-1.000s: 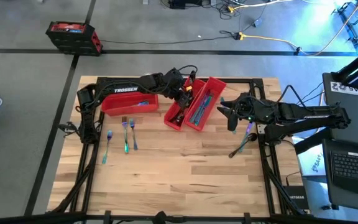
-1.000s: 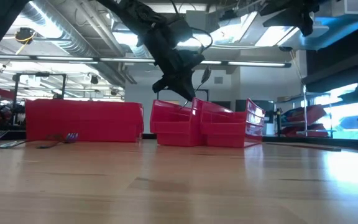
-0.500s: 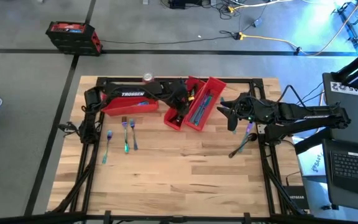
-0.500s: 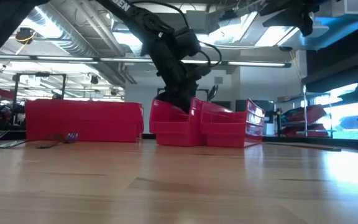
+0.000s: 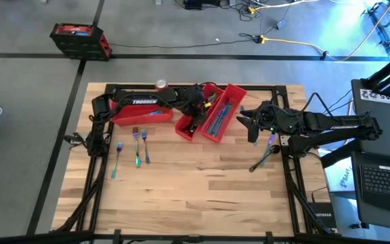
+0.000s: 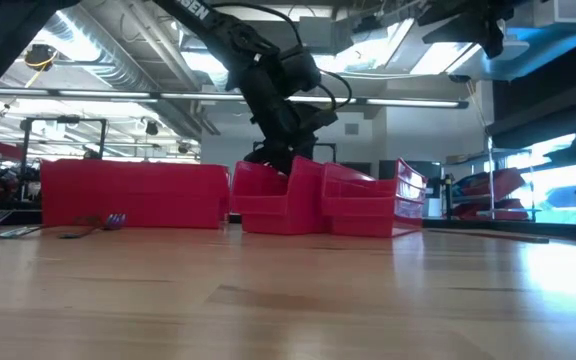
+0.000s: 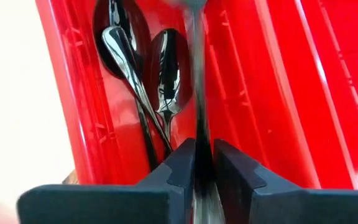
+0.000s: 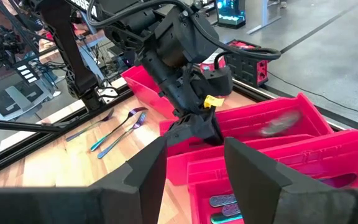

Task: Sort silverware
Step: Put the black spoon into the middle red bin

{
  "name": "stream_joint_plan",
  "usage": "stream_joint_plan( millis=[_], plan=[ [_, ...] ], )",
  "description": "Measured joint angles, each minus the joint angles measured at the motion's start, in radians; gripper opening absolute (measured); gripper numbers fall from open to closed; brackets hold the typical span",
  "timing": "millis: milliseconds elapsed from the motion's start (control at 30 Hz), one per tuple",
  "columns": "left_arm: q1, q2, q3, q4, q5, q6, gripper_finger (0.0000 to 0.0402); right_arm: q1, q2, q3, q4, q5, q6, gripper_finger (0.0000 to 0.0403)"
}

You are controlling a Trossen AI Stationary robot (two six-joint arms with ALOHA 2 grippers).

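The bare wooden table point(image 5: 202, 190) fills the lower part of the high view. Just above it, at left of centre, three iridescent forks point(image 5: 136, 148) lie side by side on the boards, apart from one another. Over at right of centre another slender iridescent utensil point(image 5: 265, 154) lies slanted on the wood beneath the right arm. The right gripper point(image 5: 251, 127) hangs above that spot, just right of the bins, with its fingers spread apart and nothing between them; its own camera looks across at the bins through that gap. Farther up, in the middle of the frame, two red bins sit tilted and pressed together: the left bin point(image 5: 189, 125) and the right bin point(image 5: 221, 116), which has teal pieces lying along it. The left gripper point(image 5: 195, 114) reaches down into the left bin. In the left wrist view, two dark spoons point(image 7: 166, 74) rest overlapping on that bin's floor, and a blurred slender handle point(image 7: 197, 112) runs straight through the narrow slot of the left gripper; whether it clamps that handle or stands just clear of it cannot be told. Left of the pair, a long red bin point(image 5: 141, 114) lies level under the left arm. At the table's far edge stands a red soda can point(image 5: 161, 85).
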Motion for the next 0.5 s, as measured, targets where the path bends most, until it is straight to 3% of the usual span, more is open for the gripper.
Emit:
stream_joint_plan(
  millis=[500],
  plan=[
    [-0.006, 0.0, 0.0, -0.028, 0.018, -0.069, 0.0044, 0.0, 0.0, 0.0, 0.001, 0.0, 0.0, 0.0145]
  ],
)
